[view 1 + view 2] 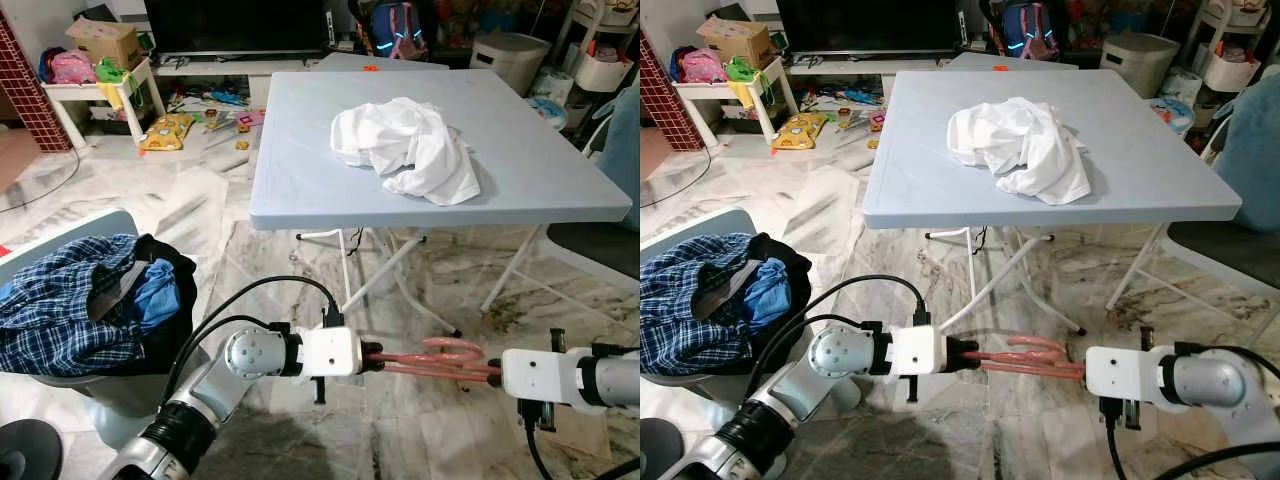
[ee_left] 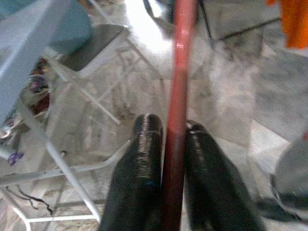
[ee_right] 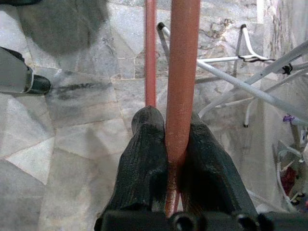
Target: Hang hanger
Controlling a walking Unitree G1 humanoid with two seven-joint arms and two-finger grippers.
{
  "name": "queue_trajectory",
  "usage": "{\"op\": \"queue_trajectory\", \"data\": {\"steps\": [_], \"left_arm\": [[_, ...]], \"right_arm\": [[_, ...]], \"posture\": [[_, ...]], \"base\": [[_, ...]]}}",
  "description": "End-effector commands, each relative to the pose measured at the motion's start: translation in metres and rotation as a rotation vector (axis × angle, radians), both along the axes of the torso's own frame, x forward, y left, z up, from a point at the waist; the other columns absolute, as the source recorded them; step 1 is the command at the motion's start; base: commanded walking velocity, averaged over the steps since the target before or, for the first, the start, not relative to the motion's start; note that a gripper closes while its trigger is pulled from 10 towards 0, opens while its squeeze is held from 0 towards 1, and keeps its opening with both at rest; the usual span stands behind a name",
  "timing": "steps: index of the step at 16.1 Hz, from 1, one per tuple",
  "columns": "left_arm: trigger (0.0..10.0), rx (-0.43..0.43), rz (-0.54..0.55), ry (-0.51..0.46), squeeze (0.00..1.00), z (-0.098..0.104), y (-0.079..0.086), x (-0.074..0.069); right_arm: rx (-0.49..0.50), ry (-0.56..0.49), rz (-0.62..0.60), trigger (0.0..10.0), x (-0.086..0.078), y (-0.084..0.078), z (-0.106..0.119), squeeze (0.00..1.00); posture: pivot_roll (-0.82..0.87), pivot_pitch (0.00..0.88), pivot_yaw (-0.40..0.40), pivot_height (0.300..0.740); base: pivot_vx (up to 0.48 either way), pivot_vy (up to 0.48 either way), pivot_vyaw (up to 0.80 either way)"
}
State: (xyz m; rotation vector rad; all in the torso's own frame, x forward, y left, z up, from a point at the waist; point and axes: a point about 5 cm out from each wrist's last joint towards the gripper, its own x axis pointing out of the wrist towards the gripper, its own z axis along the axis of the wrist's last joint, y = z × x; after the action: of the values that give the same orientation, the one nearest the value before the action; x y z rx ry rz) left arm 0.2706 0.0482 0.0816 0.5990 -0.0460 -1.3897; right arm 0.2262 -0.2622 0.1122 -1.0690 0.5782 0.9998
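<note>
Both head views look forward and down from above at the pale blue square folding table [image 1: 300, 160] and the marble floor [image 1: 1030, 440] before its near edge, sharing nearly everything. Each wrist view looks closely along its black fingers [image 2: 144, 168] [image 3: 144, 159] toward that floor and the white table legs [image 3: 250, 89].

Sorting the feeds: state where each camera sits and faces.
Eye views: head, looking down at the table, both arms, pink hanger.
Left wrist: along the left gripper, fingers shut on the hanger.
Right wrist: along the right gripper, fingers shut on it.
All share the hanger.
</note>
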Motion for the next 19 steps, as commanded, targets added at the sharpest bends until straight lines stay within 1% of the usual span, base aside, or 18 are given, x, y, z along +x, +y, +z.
{"op": "queue_trajectory", "data": {"steps": [1, 3, 4, 5, 6, 7, 8, 9, 12, 13, 15, 17, 18, 19], "left_arm": [[10.0, -0.048, 0.045, -0.023, 1.00, 0.010, 0.000, 0.009], [10.0, -0.089, 0.055, -0.020, 1.00, 0.014, -0.004, 0.010], [10.0, -0.137, 0.051, -0.004, 1.00, 0.017, -0.008, 0.008], [10.0, -0.178, 0.070, 0.020, 1.00, 0.018, -0.011, 0.008], [10.0, -0.186, 0.074, 0.027, 1.00, 0.017, -0.011, 0.008], [10.0, -0.205, 0.099, 0.028, 1.00, 0.016, -0.013, 0.009], [10.0, -0.228, 0.128, 0.034, 1.00, 0.015, -0.014, 0.010], [10.0, -0.247, 0.156, 0.031, 1.00, 0.015, -0.013, 0.012], [10.0, -0.256, 0.168, 0.029, 1.00, 0.014, -0.007, 0.013], [10.0, -0.260, 0.166, 0.045, 1.00, 0.013, -0.002, 0.011], [10.0, -0.249, 0.141, 0.053, 1.00, 0.009, 0.001, 0.007], [10.0, -0.234, 0.098, 0.059, 1.00, 0.010, -0.001, 0.009], [10.0, -0.212, 0.067, 0.050, 1.00, 0.009, -0.002, 0.009], [10.0, -0.172, 0.017, 0.021, 1.00, 0.010, -0.003, 0.009]], "right_arm": [[0.019, -0.021, -0.006, 0.0, -0.001, 0.003, 0.000, 0.00], [0.000, -0.033, -0.059, 0.0, -0.004, 0.000, -0.013, 0.00], [0.004, -0.036, -0.136, 0.0, -0.009, -0.003, -0.028, 0.00], [0.024, -0.032, -0.212, 0.0, -0.015, -0.004, -0.042, 0.00], [0.025, -0.031, -0.228, 0.0, -0.018, -0.004, -0.046, 0.00], [0.022, -0.038, -0.289, 0.0, -0.024, -0.007, -0.058, 0.00], [0.042, -0.054, -0.360, 0.0, -0.028, -0.008, -0.064, 0.00], [0.059, -0.062, -0.405, 0.0, -0.032, -0.007, -0.069, 0.00], [0.057, -0.079, -0.455, 0.0, -0.036, -0.008, -0.072, 0.00], [0.076, -0.092, -0.490, 0.0, -0.037, -0.008, -0.073, 0.00], [0.067, -0.110, -0.499, 0.0, -0.036, -0.008, -0.074, 0.00], [0.074, -0.144, -0.491, 0.0, -0.030, -0.009, -0.068, 0.00], [0.067, -0.150, -0.461, 0.0, -0.028, -0.008, -0.066, 0.00], [0.070, -0.166, -0.417, 0.0, -0.023, -0.004, -0.061, 0.00]], "posture": [[-0.02, 0.000, -0.030, 0.740], [-0.01, 0.000, -0.041, 0.740], [-0.01, 0.000, -0.049, 0.740], [-0.01, 0.000, -0.052, 0.740], [0.00, 0.000, -0.054, 0.740], [0.00, 0.000, -0.059, 0.740], [0.01, 0.000, -0.060, 0.740], [0.01, 0.000, -0.065, 0.740], [0.00, 0.000, -0.061, 0.740], [0.00, 0.000, -0.053, 0.740], [-0.01, 0.000, -0.045, 0.740], [-0.02, 0.000, -0.027, 0.740], [-0.02, 0.000, -0.024, 0.740], [-0.03, 0.000, -0.011, 0.740]], "base": [[0.000, 0.000, 0.00], [0.000, 0.000, 0.00], [0.000, 0.000, 0.00], [0.000, 0.000, 0.00], [0.000, 0.000, 0.00], [0.000, 0.000, 0.00], [0.000, 0.000, 0.00], [0.000, 0.000, 0.00], [0.000, 0.000, 0.00], [0.000, 0.000, 0.00], [0.000, 0.000, 0.00], [0.000, 0.000, 0.00], [0.000, 0.000, 0.00], [0.000, 0.000, 0.00]]}}
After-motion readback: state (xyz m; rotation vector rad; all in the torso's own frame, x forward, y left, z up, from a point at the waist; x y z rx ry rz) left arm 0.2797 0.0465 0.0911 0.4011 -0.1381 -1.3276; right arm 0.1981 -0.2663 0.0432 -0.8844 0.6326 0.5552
